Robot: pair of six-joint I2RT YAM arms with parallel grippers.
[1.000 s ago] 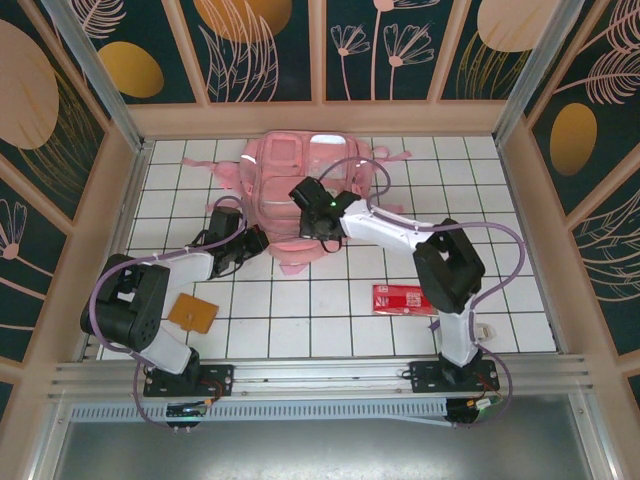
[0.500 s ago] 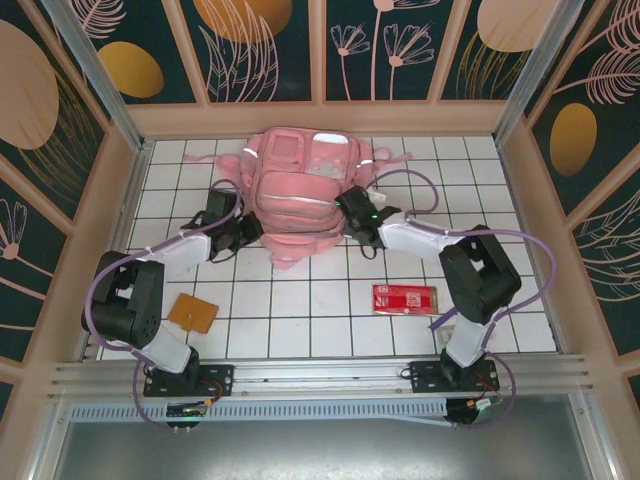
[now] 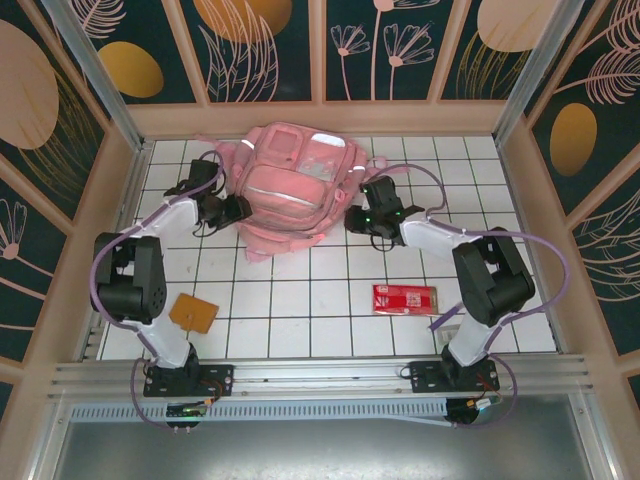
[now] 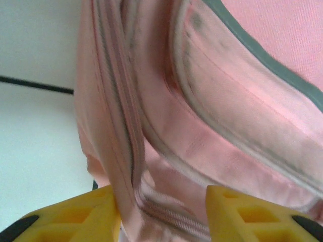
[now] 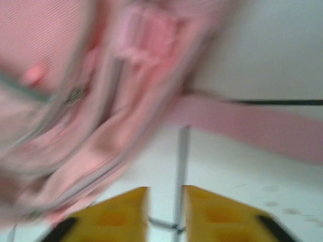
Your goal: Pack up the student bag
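top view evenly lit, sharp, faint soft shadows. left wrist close-up slightly soft. right wrist: student bag [image 5: 86, 91] heavily motion-blurred.

From high up behind the arm bases [image 3: 185, 380], the overhead camera looks down and forward across the whole tiled table [image 3: 300, 310]. Each wrist camera peers along its own yellow fingers [image 4: 70, 217], right up against the student bag [image 3: 290, 190]: the left at its left flank, the right, blurred, at its right. All three share that bag.

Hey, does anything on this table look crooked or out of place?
The student bag lies slumped and askew to the tile grid. A red packet and a brown card lie loose outside it.
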